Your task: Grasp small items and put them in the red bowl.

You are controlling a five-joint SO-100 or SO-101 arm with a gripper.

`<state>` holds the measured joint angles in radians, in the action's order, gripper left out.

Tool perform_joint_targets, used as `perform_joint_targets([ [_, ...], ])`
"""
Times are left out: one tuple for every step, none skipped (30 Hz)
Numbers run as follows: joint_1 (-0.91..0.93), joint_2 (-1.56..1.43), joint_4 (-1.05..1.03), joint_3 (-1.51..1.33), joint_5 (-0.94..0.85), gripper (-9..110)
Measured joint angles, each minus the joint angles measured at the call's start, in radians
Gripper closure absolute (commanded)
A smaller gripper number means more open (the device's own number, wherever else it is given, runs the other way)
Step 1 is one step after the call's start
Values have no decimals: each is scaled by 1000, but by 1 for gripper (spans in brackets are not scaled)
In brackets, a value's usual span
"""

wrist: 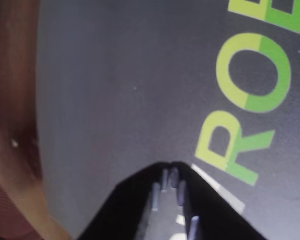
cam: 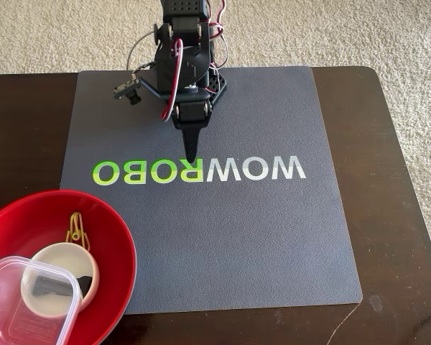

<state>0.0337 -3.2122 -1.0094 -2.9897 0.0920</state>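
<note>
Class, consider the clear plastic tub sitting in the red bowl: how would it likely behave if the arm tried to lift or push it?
The tub looks thin-walled and clear, so probably light and slightly flexible. Its smooth sides may slip in a pinch. It leans on the red bowl rim and overlaps the white bowl, so a push could tip it.

Soft, even daylight lit the fixed view, which was sharp, with faint shadows. A pale sheen lay on the mat point(cam: 223, 237) and small glints on the red bowl point(cam: 118, 237). The wrist view was blurred and dimmer, its left edge smeared reddish-brown.
</note>
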Motion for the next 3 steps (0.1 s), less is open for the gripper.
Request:
perform_joint_targets([
  [28,-40,-6,-14,2,101],
  [48,-52,-11,-23,0,101],
  [55,-54,-18,-31,0,101],
])
